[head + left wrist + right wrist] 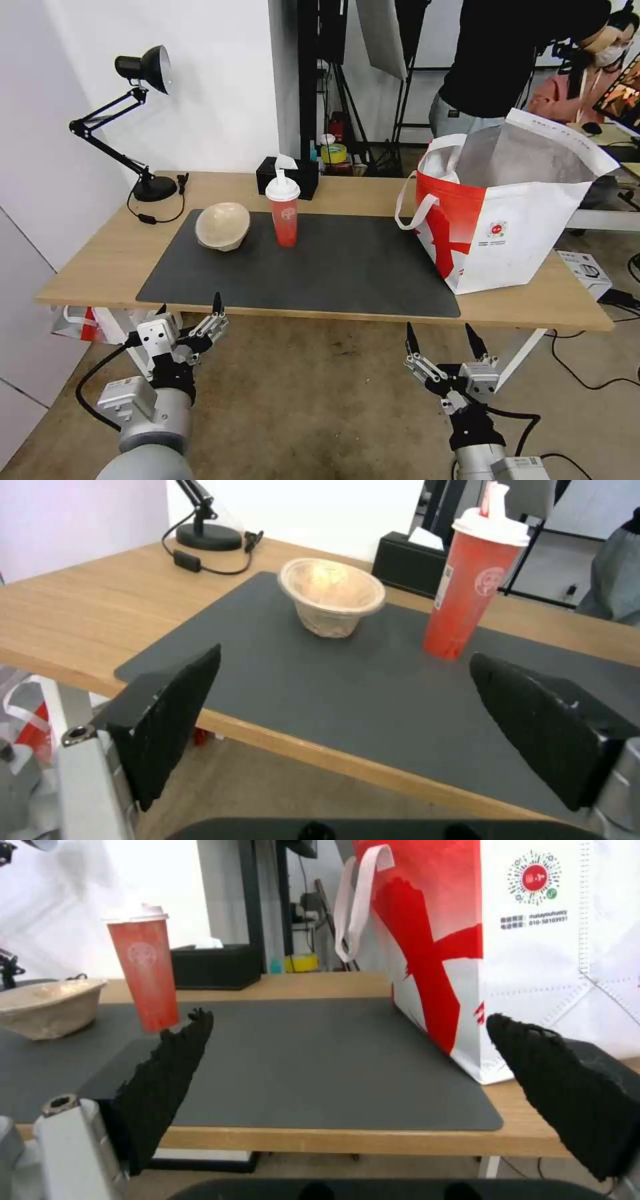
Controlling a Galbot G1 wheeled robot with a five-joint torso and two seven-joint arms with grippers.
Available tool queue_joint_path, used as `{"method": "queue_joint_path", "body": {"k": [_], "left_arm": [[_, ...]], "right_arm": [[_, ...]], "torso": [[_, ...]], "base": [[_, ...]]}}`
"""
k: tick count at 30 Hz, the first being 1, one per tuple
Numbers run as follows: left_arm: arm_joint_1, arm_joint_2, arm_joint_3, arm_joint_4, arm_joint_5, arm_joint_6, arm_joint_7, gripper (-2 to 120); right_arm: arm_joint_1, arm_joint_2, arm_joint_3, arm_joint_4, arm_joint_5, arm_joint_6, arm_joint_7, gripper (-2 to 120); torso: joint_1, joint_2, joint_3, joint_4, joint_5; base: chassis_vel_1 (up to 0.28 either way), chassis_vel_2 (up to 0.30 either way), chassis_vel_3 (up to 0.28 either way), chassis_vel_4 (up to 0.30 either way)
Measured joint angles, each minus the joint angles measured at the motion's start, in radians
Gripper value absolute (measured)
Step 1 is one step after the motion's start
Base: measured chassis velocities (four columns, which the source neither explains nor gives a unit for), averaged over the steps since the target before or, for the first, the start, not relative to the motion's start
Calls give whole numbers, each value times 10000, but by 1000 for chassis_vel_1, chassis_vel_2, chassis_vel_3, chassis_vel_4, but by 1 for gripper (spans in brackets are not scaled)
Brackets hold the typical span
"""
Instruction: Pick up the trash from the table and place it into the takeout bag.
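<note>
The surface [100,267] spans mid-frame. At right stands the takeout bag [527,247], its round red logo [497,230] over print too small to read. Centre: red cup [285,217], beige bowl [223,227]. Below, left claw [189,311] and right claw [443,338] hang spread, empty.

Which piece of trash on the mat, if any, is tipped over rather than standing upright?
Neither: the beige bowl stands with its mouth facing up; the red drink cup beside it stands upright.

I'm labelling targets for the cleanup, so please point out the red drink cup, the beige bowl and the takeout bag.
red drink cup [285,223], head view, on its red side wall.
beige bowl [222,225], head view, on its inner wall.
takeout bag [527,233], head view, on its white front panel.
</note>
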Motion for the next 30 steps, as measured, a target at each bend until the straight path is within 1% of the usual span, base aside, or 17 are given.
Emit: {"method": "queue_joint_path", "body": {"k": [11,15,18,19,20,22,23,24,25,26,27,28,29,30], "left_arm": [[-17,2,-3,30,13,-17,30,100],[-18,14,-12,30,13,-29,30,100],[-39,21,-13,30,0,-49,30,100],[-39,21,-13,30,0,-49,30,100],[-49,21,-13,30,-4,-50,30,100],[-53,22,-13,30,-6,-50,30,100],[-84,21,-11,30,-30,-51,23,100],[-84,21,-11,30,-30,-51,23,100],[-98,36,-11,29,-48,-51,-17,100],[-97,64,-14,21,-57,-51,-35,100],[-95,93,-35,14,-65,-51,-52,100],[-89,102,-62,1,-68,-51,-67,100],[-89,102,-62,1,-68,-51,-67,100],[-78,102,-85,-14,-70,-51,-68,100]], "right_arm": [[160,-2,-7,-145,-56,39,78,100],[246,-61,-10,-62,172,168,-295,100],[565,-373,-2,218,1289,407,-1609,100],[565,-373,-2,218,1289,407,-1609,100],[790,-535,14,263,1763,525,-2192,100],[857,-578,18,273,1874,555,-2329,100],[1464,-898,67,356,2639,792,-3159,100],[1464,-898,67,356,2639,792,-3159,100],[1723,-1100,111,456,3190,784,-3747,100],[2037,-1381,194,593,3743,720,-4329,100],[2387,-1646,195,632,4176,627,-4769,100],[2732,-1839,161,630,4407,555,-5040,100],[2732,-1839,161,630,4407,555,-5040,100],[3154,-2011,89,603,4611,478,-5323,100]], "torso": [[0,0,0,1,1],[0,0,0,0,1],[0,0,0,0,-1],[0,0,0,0,-1],[0,0,0,0,1],[-1,0,0,1,0],[0,0,0,5,0],[0,0,0,5,0],[0,-1,0,-6,7],[0,0,0,1,-2],[-1,0,0,-1,-2],[0,0,1,1,-1],[0,0,1,1,-1],[0,0,0,2,1]], "base": [[0,0,0,0],[0,0,0,0],[0,0,0,0],[0,0,0,0],[0,0,0,0],[0,0,0,0],[0,0,0,0],[0,0,0,0],[0,0,0,0],[0,0,0,0],[0,0,0,0],[0,0,0,0],[0,0,0,0],[0,0,0,0]]}}
